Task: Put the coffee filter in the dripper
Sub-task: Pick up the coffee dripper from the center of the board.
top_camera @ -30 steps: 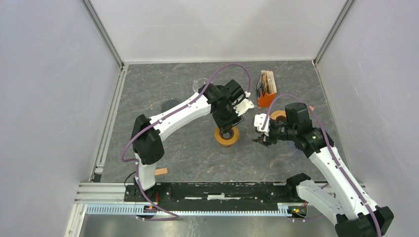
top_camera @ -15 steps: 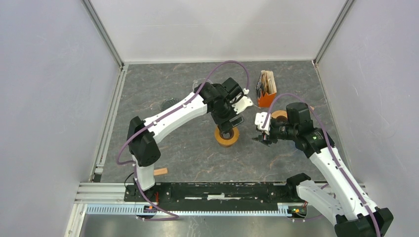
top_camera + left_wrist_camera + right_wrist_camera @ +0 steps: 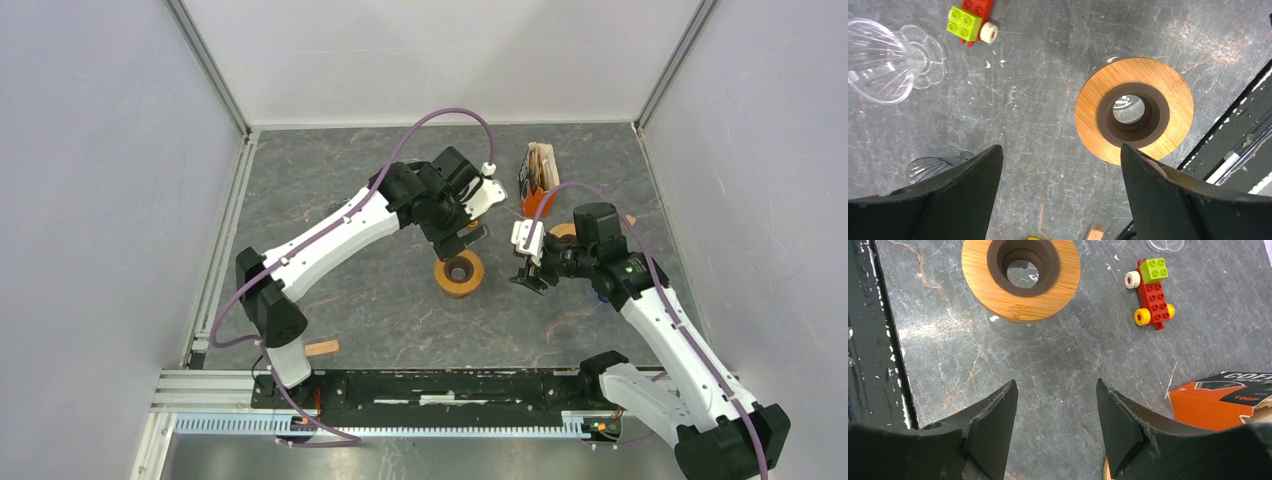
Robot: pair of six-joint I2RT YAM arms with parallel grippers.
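Left wrist view: left jaws released wide, empty; clear dripper (image 3: 880, 62) well off to one side, w/ wooden ring (image 3: 1134, 111) ahead on counter (image 3: 1038, 100). Right jaws parted, empty.

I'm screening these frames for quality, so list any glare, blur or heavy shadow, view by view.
Top external: even, diffuse light, only soft shadows on the table, everything sharp. Left wrist: bright highlights on the clear glass dripper; the left gripper looms dark and featureless at the bottom. Right wrist: a pale sheen on the table by the wooden ring; the right gripper likewise dark.
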